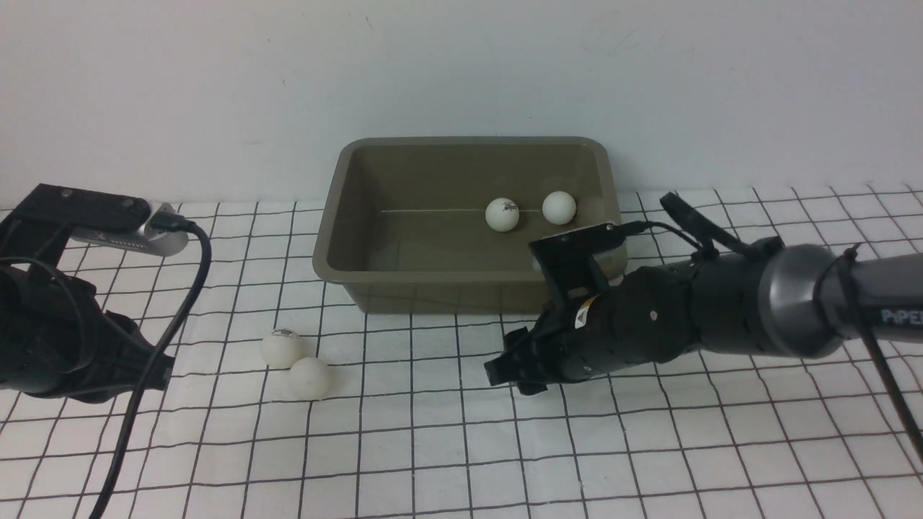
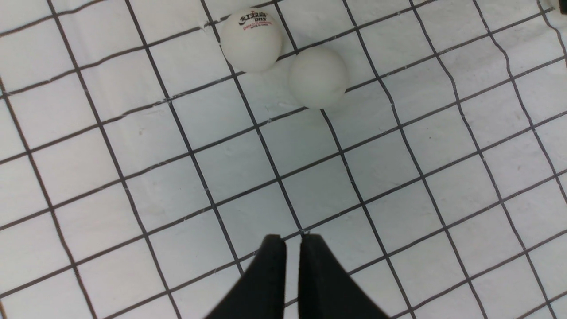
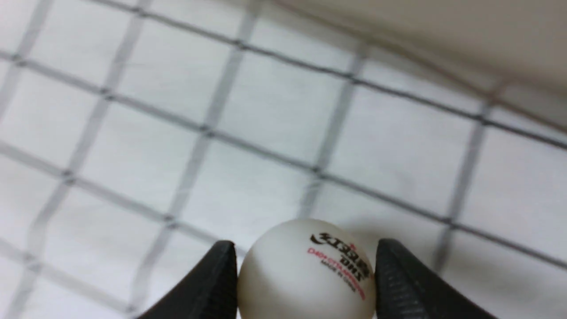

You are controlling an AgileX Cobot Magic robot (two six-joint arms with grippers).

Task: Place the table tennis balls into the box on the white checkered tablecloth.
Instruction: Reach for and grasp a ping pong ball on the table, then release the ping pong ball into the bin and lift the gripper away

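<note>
The olive-brown box (image 1: 346, 270) stands at the back of the white checkered tablecloth (image 1: 433, 447), with two table tennis balls (image 1: 502, 214) (image 1: 559, 207) inside. My right gripper (image 1: 512, 371) hangs low over the cloth just in front of the box. In the right wrist view it (image 3: 306, 242) is shut on a logo-printed ball (image 3: 305, 274), both fingers touching its sides. Two more balls (image 1: 281, 348) (image 1: 310, 378) lie close together on the cloth at left. My left gripper (image 2: 292, 237) is shut and empty, a few squares short of those balls (image 2: 251, 40) (image 2: 318, 77).
A white wall (image 1: 461, 65) rises right behind the box. The left arm's black cable (image 1: 166, 339) hangs down over the cloth at the left edge. The box's outer wall (image 3: 443, 35) shows blurred in the right wrist view.
</note>
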